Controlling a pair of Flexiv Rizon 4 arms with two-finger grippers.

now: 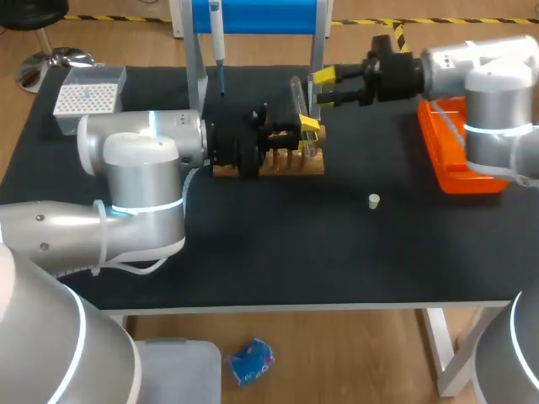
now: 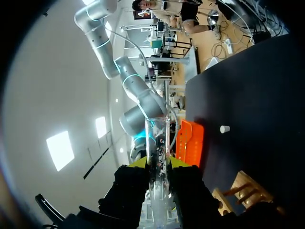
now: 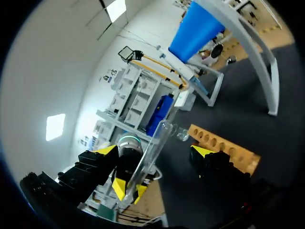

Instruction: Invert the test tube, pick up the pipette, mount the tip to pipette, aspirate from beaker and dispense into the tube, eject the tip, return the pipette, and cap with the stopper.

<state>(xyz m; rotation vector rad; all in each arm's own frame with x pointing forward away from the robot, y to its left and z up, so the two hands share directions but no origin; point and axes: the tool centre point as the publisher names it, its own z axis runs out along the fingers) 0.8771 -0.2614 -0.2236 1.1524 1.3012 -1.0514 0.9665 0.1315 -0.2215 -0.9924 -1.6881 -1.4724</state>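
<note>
Where the tabletop (image 1: 253, 261) starts at the far left, the tip box (image 1: 88, 94) sits near the back corner, well apart from the work. The left arm (image 1: 143, 168) lies across the left half. The pipette (image 1: 216, 38) hangs untouched on its stand (image 1: 195, 80) at the back edge. The wooden rack (image 1: 278, 164) is just ahead of the stand.

Left jaws: clamped on the test tube (image 2: 157, 157), glass pinched from both sides by the yellow fingertips (image 2: 138, 163). The tube is held above the rack, leaning a little, rim away from the wrist.

Right jaws: apart, empty. From the right wrist they stand wide to either side of the tube (image 3: 155, 145) without touching it. From the head camera they are just beside its upper part.

The beaker cannot be picked out for certain.

The stopper (image 1: 374, 200) stands alone on bare tabletop to the right of the rack. The orange tray (image 1: 455, 156) is at the right edge.

Judged step: tube inversion or a hand-over, still early; pipette work is all ahead.

Risks:
- A right fingertip clips the glass if the closing is off-centre. The tube could then twist or slip in the left grip.
- The tube's lower end strikes the rack if it is swung low.
- The stand's right post (image 1: 316, 50) is close behind, so there is little room rearward.

Open room: the broad front strip toward the near edge, and the gap between rack and tray, with only the stopper to mind.
</note>
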